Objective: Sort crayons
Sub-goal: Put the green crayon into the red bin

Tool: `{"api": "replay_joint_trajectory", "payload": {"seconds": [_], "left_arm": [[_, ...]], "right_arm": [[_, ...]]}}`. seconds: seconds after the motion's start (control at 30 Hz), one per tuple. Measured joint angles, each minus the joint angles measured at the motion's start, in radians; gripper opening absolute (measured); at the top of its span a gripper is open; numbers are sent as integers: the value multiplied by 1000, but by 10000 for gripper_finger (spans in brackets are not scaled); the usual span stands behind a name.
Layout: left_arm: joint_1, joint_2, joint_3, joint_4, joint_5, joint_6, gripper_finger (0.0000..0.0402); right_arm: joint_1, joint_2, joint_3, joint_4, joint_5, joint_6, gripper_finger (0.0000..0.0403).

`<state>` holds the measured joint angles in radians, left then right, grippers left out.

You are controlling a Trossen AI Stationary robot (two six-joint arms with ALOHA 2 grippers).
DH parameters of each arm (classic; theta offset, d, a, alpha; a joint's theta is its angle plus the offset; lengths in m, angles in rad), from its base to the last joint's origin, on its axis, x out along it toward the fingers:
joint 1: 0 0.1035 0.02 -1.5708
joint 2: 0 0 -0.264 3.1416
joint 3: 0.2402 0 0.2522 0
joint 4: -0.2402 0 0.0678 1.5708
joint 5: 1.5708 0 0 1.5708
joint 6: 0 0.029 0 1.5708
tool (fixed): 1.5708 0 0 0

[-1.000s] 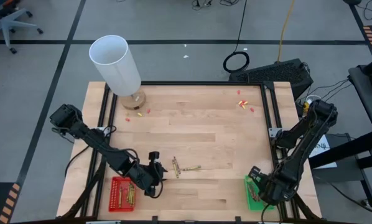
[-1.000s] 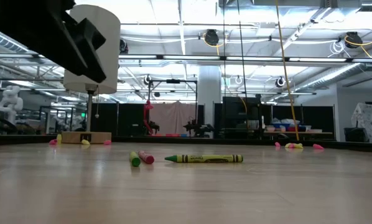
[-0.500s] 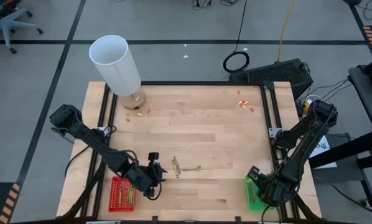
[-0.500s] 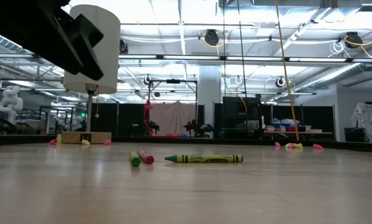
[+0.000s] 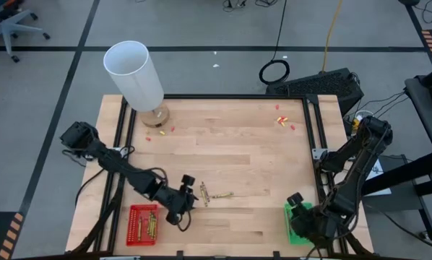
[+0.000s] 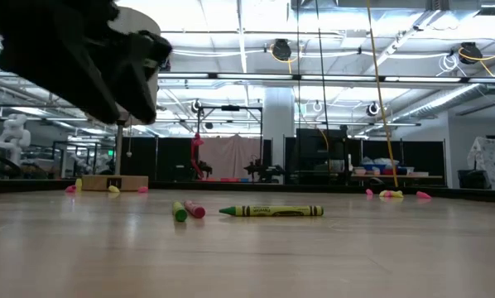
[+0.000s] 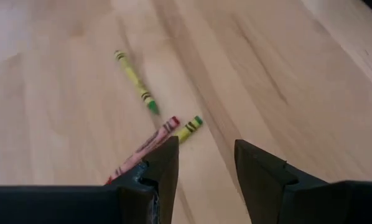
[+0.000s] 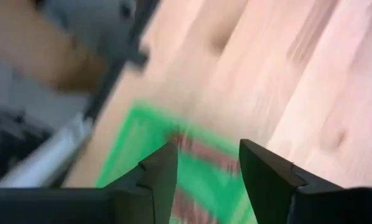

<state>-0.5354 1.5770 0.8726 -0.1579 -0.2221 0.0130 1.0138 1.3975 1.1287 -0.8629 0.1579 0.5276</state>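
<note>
Since the earlier frame your left gripper (image 5: 190,193) has barely moved between the red tray (image 5: 142,224) and the loose crayons (image 5: 214,195), and your right gripper (image 5: 297,204) has shifted over the green tray (image 5: 300,223), its fingers having parted. From above, you see the three loose crayons lying mid-table, just at 3 o'clock of the left gripper; the red tray sits at 7 o'clock of that gripper with crayons in it, and the green tray sits at the table's near right corner under the right arm. A white cylinder (image 5: 134,75) stands at the far left corner, with small scraps (image 5: 283,120) near the far right. At table height you see a long green crayon (image 6: 271,211) lying flat, with a short green one (image 6: 179,212) and a red one (image 6: 194,209) just at its 9 o'clock; the left arm looms dark overhead. Through the left wrist camera your fingers (image 7: 163,171) stand apart and hold nothing, with the red crayon (image 7: 144,149) just beyond one tip, a yellow-green one (image 7: 190,129) touching it, and another (image 7: 135,81) farther off. Through the right wrist camera your fingers (image 8: 163,174) are spread and empty above the green tray (image 8: 142,140), which holds blurred reddish sticks.
</note>
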Motion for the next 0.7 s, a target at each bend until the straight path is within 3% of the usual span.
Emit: {"api": "replay_joint_trajectory", "payload": {"seconds": [0.27,0.43,0.7], "left_arm": [[116,96,90,-15,194,226,153],[177,154,128,-117,235,311,153],[262,181,137,-125,346,336,151]], "right_arm": [[-6,0,8,239,285,-9,154],[-19,0,-3,271,332,-51,153],[-53,0,-42,336,341,-125,153]]}}
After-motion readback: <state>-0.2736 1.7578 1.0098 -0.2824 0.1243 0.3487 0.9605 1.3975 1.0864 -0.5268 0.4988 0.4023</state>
